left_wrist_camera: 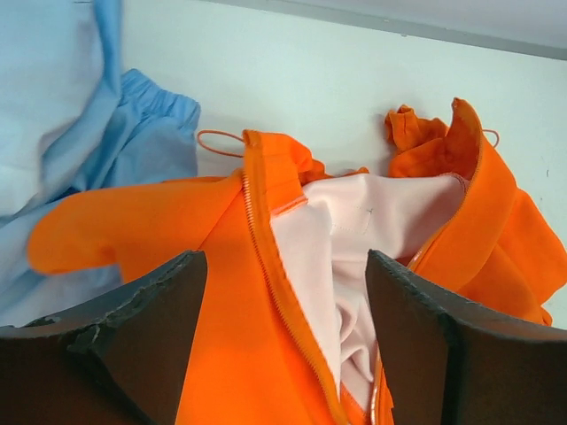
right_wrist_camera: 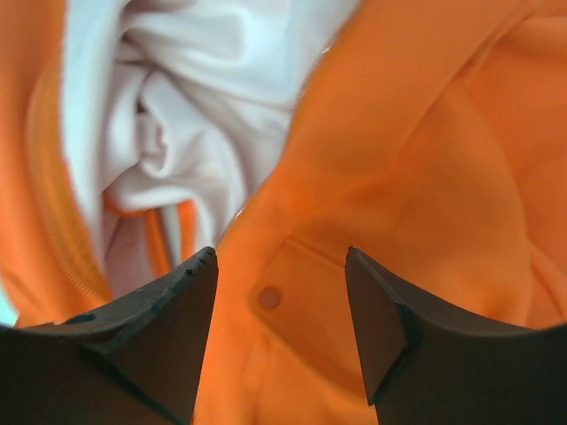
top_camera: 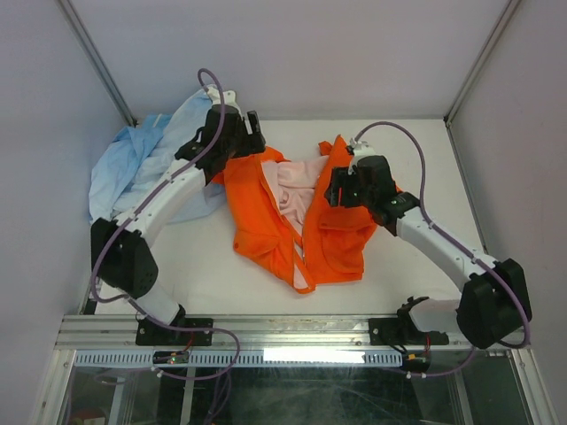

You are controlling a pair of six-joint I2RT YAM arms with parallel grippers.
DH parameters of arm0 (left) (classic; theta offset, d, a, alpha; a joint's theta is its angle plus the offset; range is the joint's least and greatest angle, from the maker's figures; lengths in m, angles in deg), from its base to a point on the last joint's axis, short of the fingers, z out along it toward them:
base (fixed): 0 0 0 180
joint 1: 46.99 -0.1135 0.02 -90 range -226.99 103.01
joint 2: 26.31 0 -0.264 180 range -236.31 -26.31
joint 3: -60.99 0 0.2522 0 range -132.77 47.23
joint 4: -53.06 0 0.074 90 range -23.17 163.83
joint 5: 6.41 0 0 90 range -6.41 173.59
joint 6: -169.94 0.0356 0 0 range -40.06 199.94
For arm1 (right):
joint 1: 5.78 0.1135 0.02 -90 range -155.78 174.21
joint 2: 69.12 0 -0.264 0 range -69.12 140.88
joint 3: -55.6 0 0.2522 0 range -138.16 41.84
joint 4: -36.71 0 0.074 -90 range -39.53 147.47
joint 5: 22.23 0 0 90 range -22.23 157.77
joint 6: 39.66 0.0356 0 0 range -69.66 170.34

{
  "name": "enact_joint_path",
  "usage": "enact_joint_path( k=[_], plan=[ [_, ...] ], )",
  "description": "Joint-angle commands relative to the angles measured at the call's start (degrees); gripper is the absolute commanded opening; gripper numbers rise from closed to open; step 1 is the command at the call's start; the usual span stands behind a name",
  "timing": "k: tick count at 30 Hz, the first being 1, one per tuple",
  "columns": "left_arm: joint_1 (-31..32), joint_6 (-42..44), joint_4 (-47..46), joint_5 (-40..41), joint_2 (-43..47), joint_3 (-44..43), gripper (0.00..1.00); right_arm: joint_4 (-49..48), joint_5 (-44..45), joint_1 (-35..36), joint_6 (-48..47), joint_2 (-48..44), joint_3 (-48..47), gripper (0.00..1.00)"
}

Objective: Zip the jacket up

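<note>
Orange jacket (top_camera: 266,221) lies unzipped at centre frame on the desk (top_camera: 204,261), pink lining (left_wrist_camera: 354,230) showing. Likely light, limp and prone to bunching. Best hold: the stiffer zipper tape (left_wrist_camera: 266,274) near the hem. Left gripper (left_wrist_camera: 283,261) and right gripper (right_wrist_camera: 281,257) both spread, holding nothing. Light blue garment (top_camera: 133,164) crowds upper left; working room lower left.

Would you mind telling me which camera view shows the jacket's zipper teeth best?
The left wrist view: the zipper runs sharp along the jacket front edge. The top view shows it tiny; the right wrist view, blurred at left.
</note>
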Motion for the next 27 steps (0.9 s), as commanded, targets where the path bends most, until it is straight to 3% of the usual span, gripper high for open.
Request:
enact_joint_path(
  k=[1,8,12,20,27],
  plan=[
    [-2.24,-2.45,-3.05,-4.21,-8.88,-5.67,0.76,-9.95,2.25,-2.02,-0.22,3.87,-2.64,0.64],
    [-4.69,-2.96,-2.99,-7.24,-20.26,-12.36,0.75,-13.03,2.48,-3.58,-0.42,9.28,-3.63,0.67],
    [-4.41,-4.99,-3.35,-17.89,-25.65,-17.79,0.71,-14.29,2.02,-4.77,-0.52,10.48,-3.46,0.68],
    [2.47,-6.45,-3.97,-27.28,-31.79,-29.41,0.67,-14.98,1.74,-6.86,-0.13,9.87,-3.01,0.68],
    [4.21,-6.07,-3.53,-27.83,-32.65,-28.04,0.68,-13.89,-2.62,-8.0,-0.18,7.55,-1.39,0.68]
  ],
)
